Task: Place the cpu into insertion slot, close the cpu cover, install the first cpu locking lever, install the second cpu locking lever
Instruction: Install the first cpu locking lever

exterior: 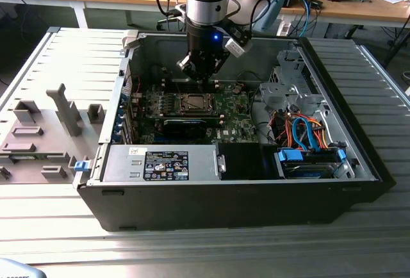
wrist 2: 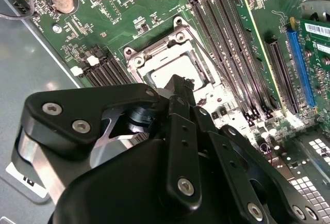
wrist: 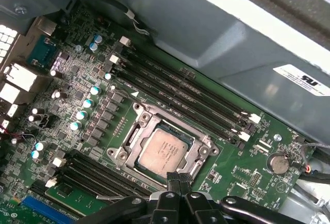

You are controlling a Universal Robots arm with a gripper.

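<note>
The cpu [wrist: 164,153] lies seated in the insertion slot [wrist: 135,129] under the closed cpu cover [wrist: 198,152], while the gripper [wrist: 178,180] hovers just above the cover's edge, fingers [wrist 2: 178,92] pressed together, empty.

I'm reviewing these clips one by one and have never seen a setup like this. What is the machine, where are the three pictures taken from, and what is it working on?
The machine is a single robot arm with a gripper at its tip, reaching down into an open computer case that lies on a slatted metal table.

The exterior view comes from a camera off the arm and takes in the whole scene. Both wrist views come from cameras riding on the arm, looking closely at the green circuit board.

In the first wrist view, the cpu, a small silver-grey square, sits in the insertion slot, and the cpu cover, a thin metal frame, lies down around it. The gripper's black jaws are closed together just beside the slot's edge. Nothing appears to be held.
</note>
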